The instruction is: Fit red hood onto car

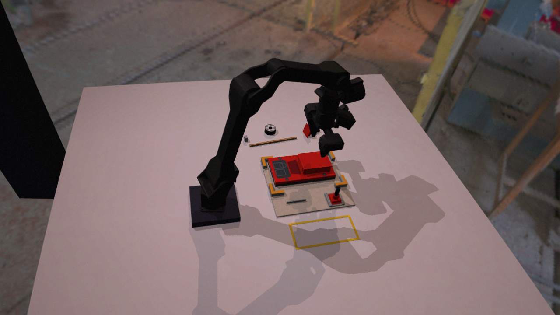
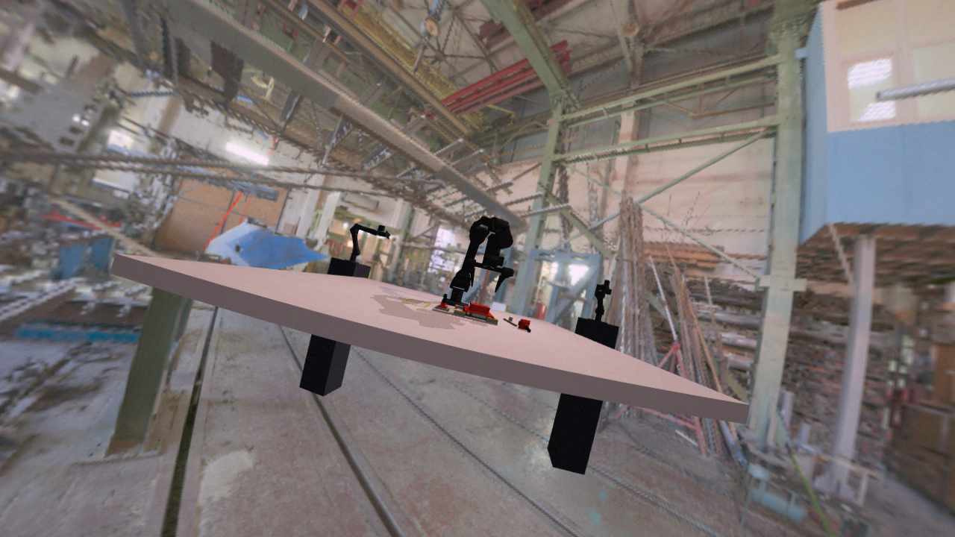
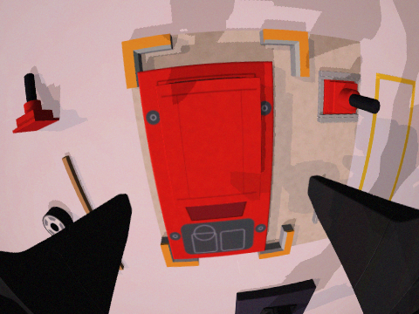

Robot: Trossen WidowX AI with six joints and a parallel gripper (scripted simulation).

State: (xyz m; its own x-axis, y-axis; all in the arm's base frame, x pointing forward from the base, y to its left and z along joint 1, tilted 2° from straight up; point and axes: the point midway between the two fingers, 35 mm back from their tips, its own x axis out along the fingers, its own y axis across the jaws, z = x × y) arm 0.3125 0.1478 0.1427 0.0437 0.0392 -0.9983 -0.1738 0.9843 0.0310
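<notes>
The red hood [image 1: 313, 161] [image 2: 477, 309] [image 3: 209, 144], roof up, sits over the chassis in the jig [image 1: 283, 208] [image 3: 305, 144]. A ringed round spot shows at each of its four corners in the wrist view. It looks level; a thin dark edge shows under its side in the top view. The chassis and engine block are otherwise hidden, and whether the hood rests fully on the deck is too small to tell. My gripper [image 1: 317, 145] [image 2: 484, 287] [image 3: 222, 194] is wide open and empty, above the hood, with its fingers apart from it.
A red part with a black handle [image 1: 335, 198] [image 3: 336, 97] stands in a grey frame on the jig board. A similar red part [image 1: 306, 130] [image 3: 35, 117] lies beyond the jig, near a wooden rod [image 1: 272, 141] and a wheel [image 1: 270, 129] [image 3: 54, 226]. A yellow outline [image 1: 292, 236] marks the near side.
</notes>
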